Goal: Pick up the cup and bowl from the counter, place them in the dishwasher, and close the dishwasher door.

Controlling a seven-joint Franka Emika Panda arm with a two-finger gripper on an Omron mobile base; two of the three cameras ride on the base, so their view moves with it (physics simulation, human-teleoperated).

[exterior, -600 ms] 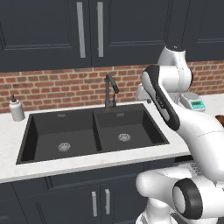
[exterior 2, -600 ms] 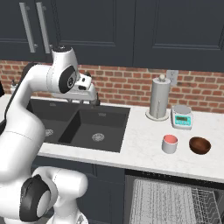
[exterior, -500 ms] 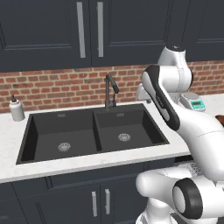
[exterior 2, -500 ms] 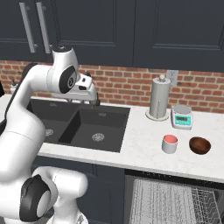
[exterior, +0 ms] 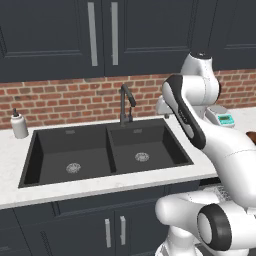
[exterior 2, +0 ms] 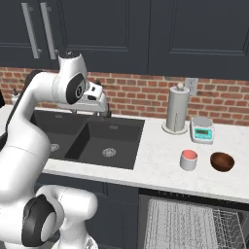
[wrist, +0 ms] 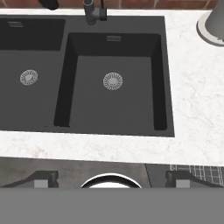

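The gripper (wrist: pixel 111 177) hangs high over the sink (wrist: pixel 113 78), jaws spread wide and empty, fingertips (wrist: pixel 43 178) pointing down at the basin's front edge; the cup (exterior 2: pixel 188 159) stands on the counter (exterior 2: pixel 160 160) well off to the gripper's right, past the sink's right edge and near the front edge above the open dishwasher (exterior 2: pixel 194 224); the bowl (exterior 2: pixel 222 161) sits just beside the cup, farther right; the reach must swing right and drop.
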